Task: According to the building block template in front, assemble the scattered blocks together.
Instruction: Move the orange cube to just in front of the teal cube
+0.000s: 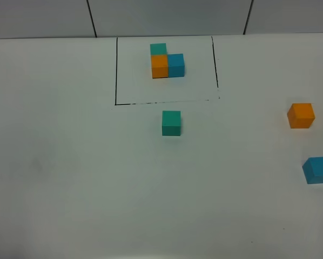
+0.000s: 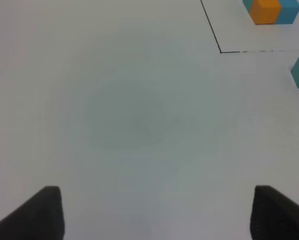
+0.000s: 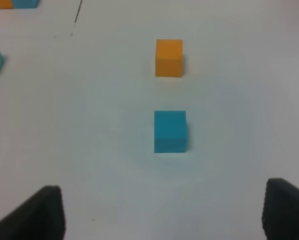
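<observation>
your right claw (image 3: 162,212) stands wide, its two dark fingertips far apart with nothing between them. your left claw (image 2: 158,212) is just as wide and holds nothing; only bare table (image 2: 129,125) lies under it.

the blue cube (image 3: 170,131) sits ahead of your right claw, roughly on its centre line and clear of both fingertips. the orange cube (image 3: 169,57) lies beyond it on the same line, apart from it and not touching. the teal cube (image 1: 171,123) stands alone near the middle of the table, well apart from the other two, just outside the near edge of the outline (image 1: 116,70), a thin black line drawn on the table. from your left claw it shows well ahead and off to one side, cut by the edge of that wrist view.

inside the outline you have the template (image 1: 167,63): three cubes touching in an l, teal at the back, orange in front of it, blue against the orange one's right side as the high camera sees it.
</observation>
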### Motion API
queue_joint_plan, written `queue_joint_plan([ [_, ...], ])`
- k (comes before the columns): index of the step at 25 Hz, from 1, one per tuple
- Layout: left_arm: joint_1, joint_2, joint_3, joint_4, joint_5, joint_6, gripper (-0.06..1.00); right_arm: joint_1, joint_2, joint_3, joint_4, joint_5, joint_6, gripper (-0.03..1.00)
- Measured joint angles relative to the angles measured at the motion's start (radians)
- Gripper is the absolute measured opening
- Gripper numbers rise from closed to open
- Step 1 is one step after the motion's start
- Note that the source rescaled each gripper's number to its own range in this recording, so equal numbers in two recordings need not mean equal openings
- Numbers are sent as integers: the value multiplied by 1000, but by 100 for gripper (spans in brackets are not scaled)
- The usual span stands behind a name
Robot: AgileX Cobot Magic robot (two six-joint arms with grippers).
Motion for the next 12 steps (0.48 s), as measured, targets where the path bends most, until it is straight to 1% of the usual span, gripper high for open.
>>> queue_joint_plan([
  [6,0,0,0,1,0,3,71,0,0,0,0,0,0,64],
  [12,0,0,0,1,0,31,71,0,0,0,0,0,0,64],
])
